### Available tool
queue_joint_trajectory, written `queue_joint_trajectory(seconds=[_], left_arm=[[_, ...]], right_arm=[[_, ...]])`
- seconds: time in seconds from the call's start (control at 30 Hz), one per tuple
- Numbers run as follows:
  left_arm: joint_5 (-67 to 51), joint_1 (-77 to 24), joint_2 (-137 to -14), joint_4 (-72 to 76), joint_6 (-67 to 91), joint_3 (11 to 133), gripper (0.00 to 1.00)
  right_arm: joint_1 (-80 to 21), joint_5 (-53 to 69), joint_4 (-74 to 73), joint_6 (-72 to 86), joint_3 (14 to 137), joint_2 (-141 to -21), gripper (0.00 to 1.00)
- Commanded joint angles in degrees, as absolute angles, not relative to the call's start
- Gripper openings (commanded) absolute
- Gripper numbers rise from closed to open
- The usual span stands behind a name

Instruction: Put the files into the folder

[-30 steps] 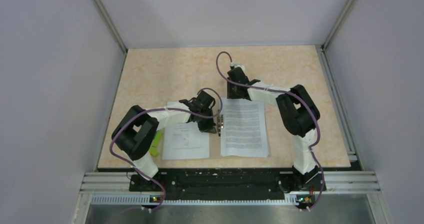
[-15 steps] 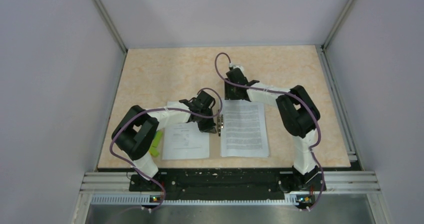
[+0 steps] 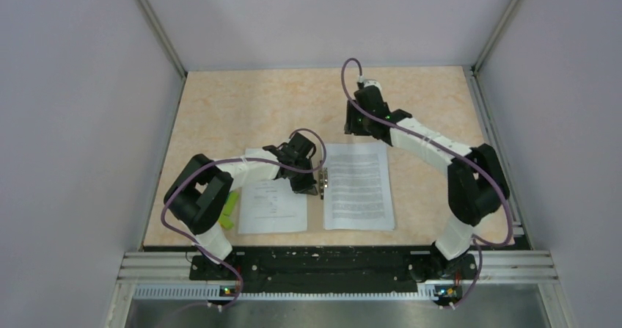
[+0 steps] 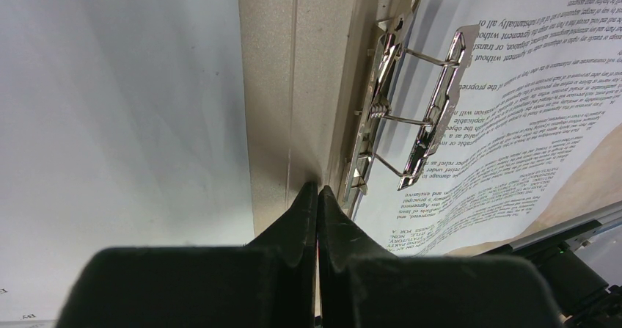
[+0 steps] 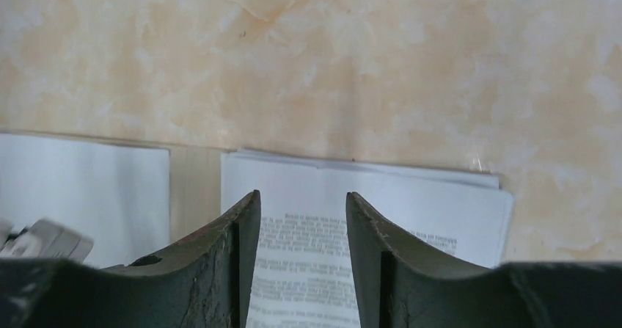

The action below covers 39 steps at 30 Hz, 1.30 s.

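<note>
Files (image 3: 358, 185) lie on the R half of the open folder (image 4: 308, 86), L claw (image 4: 317, 190) clenched at its spine beside the metal clip (image 4: 411, 115), R claw (image 5: 302, 196) parted, empty, over their far edge; green block (image 3: 230, 209) nr L arm (image 3: 220, 170).

I see the folder (image 4: 293, 86) lying open and flat near the middle of the counter's (image 3: 242, 100) near edge. Only a tan strip of it shows along the spine, where its metal clip (image 4: 411, 115) sits. The files (image 3: 358, 185) lie as a slightly fanned stack of printed white sheets right of the spine, their inner edge under the clip's wire arms. Another, nearly blank sheet (image 3: 271, 199) covers the left half.
</note>
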<state>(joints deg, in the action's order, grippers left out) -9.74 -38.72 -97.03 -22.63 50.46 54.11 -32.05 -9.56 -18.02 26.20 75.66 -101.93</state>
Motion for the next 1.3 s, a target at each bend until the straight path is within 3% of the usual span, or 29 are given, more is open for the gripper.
queue_joint_trajectory(seconds=[0.0,0.13,0.37,0.73,1.27], left_arm=[[-7.81,-38.50,-96.43,-23.41,49.72,55.37,0.00],[-7.86,-38.04,-94.39,-24.88,49.04,56.80,0.00],[-5.78,-35.58,-88.20,-29.80,46.62,57.63,0.02],[-7.54,-26.30,-77.02,-31.62,41.78,45.70,0.02],[-7.57,-24.61,-75.49,-28.51,46.42,38.39,0.00]], right_arm=[[-33.07,-7.09,-19.53,28.16,68.23,-92.94,0.44],[-35.62,-4.08,-18.53,31.57,62.07,-88.51,0.35],[-41.03,-2.76,-17.83,35.10,60.12,-86.88,0.32],[-46.84,-6.02,-18.79,37.86,63.94,-94.04,0.31],[-50.13,-10.62,-22.47,38.18,70.49,-102.56,0.23]])
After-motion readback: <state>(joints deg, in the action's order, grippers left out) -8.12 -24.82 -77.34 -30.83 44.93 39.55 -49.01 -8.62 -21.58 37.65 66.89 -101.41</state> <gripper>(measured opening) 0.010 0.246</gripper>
